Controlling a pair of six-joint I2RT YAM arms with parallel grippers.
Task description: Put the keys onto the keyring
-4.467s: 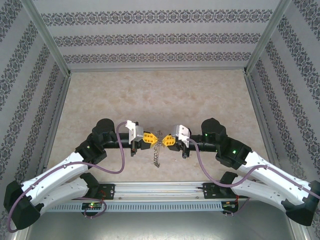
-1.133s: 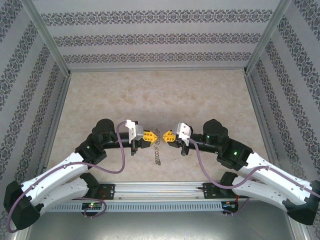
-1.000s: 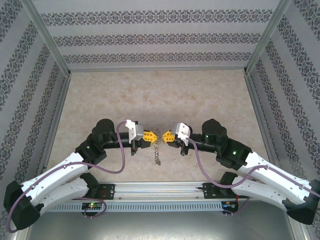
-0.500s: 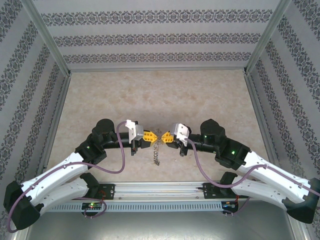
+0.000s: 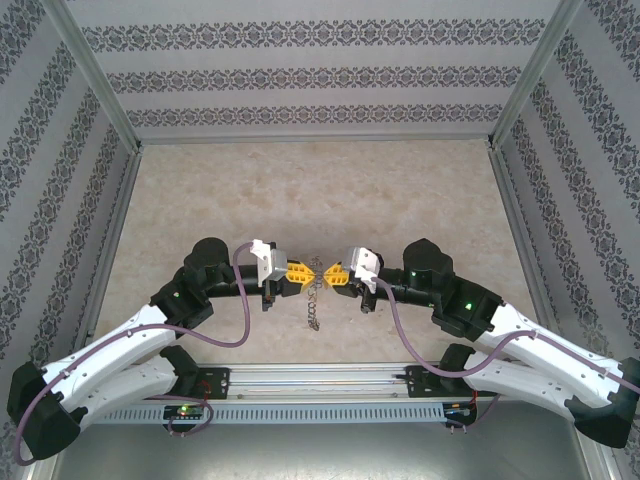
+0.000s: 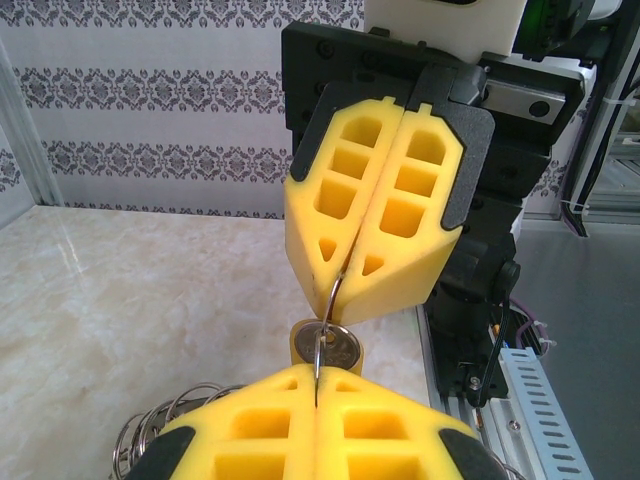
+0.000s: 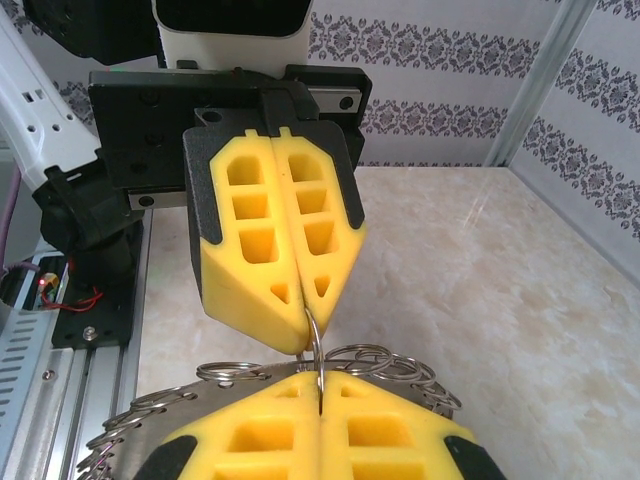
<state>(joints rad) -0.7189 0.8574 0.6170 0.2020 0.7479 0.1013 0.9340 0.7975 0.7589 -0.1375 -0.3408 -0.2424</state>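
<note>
Left pincer [image 5: 304, 275] and right pincer [image 5: 330, 277], both closed, pinch the stiff, light keyring [image 5: 313, 310]; its thin wire likely slips.

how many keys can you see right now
1: a round key head sits at the keyring loop pinched between the shut left gripper and the shut right gripper. More keys may be hidden behind the grippers.
</note>
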